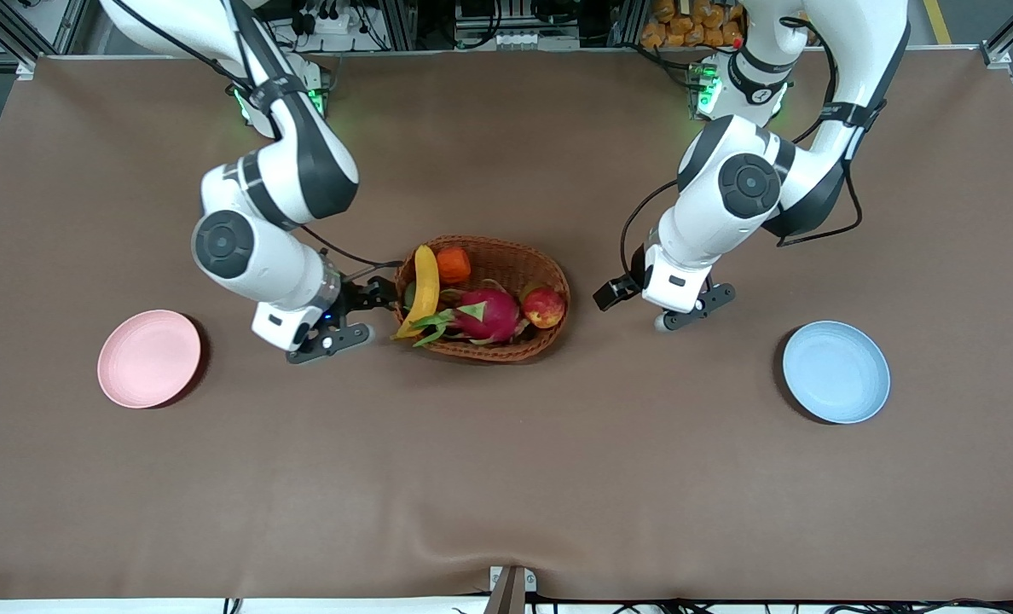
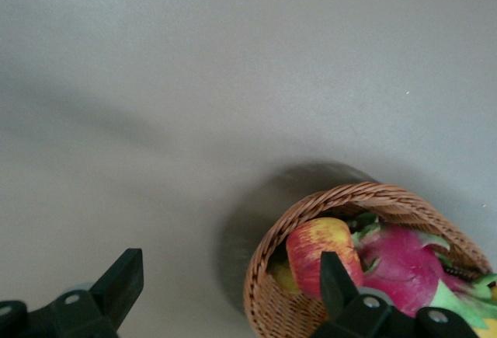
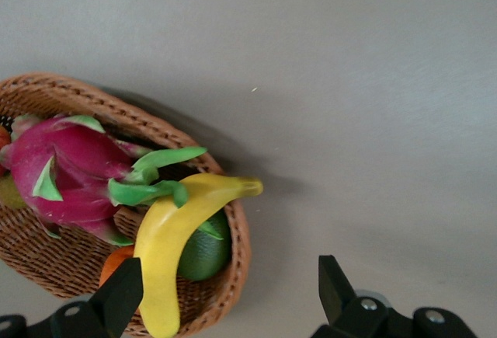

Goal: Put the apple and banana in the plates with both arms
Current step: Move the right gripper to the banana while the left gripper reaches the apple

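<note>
I read no brand, label or writing anywhere. On the brown surface (image 1: 506, 477), at the right arm's end, the pink plate (image 1: 149, 358) sits bare. The right end effector (image 1: 340, 328) hangs just beside the wicker basket (image 1: 541, 345) on that side, fingers (image 3: 120, 299) spread apart and holding nothing. The basket is mid-surface. In it I see the banana (image 1: 425, 286) propped on the rim at the right arm's end, an orange fruit (image 1: 453, 264), a magenta dragon fruit (image 1: 485, 314), and the apple (image 1: 544, 307) toward the left arm's end. The left end effector (image 1: 690, 309) hovers over bare surface near the basket, released and empty. The blue plate (image 1: 836, 372) lies bare at the left arm's end.
</note>
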